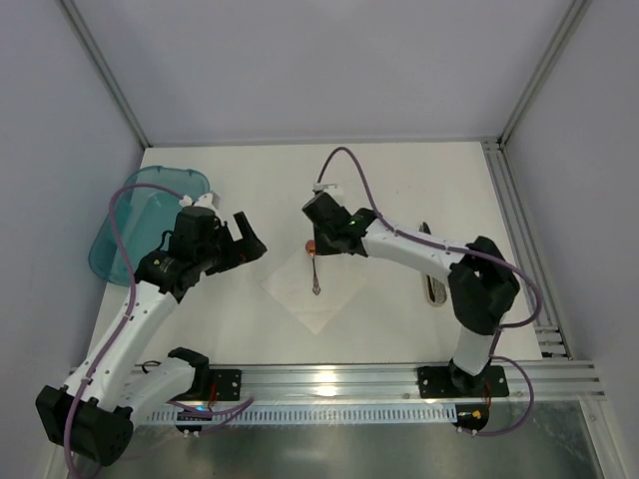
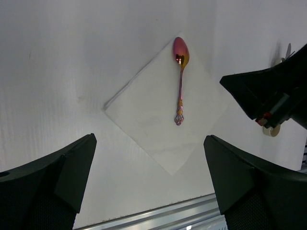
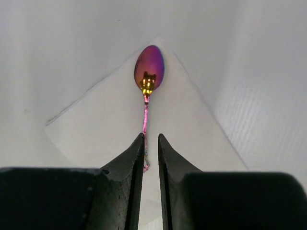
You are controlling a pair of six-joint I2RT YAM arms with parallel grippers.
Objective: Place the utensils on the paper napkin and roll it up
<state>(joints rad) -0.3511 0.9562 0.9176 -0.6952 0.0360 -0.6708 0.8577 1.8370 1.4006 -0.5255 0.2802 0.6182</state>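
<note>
The white paper napkin [image 1: 329,299] [image 2: 148,120] [image 3: 105,124] lies as a diamond in the middle of the table. One of the utensils, an iridescent pink-gold spoon [image 1: 317,279] [image 2: 181,81] [image 3: 149,72], rests flat on it, bowl at the far corner. My right gripper [image 1: 318,239] [image 3: 150,136] hovers over the spoon, its jaws a narrow gap apart; the handle tip shows beside the left finger, not pinched. More slim cutlery [image 1: 433,287] lies at the right. My left gripper [image 1: 252,239] [image 2: 148,139] hangs wide open and empty, left of the napkin.
A translucent teal tub [image 1: 130,225] sits at the table's left edge behind the left arm. An aluminium rail [image 1: 329,379] [image 2: 158,215] runs along the near edge. The right arm's forearm [image 1: 419,254] stretches across the right half of the table.
</note>
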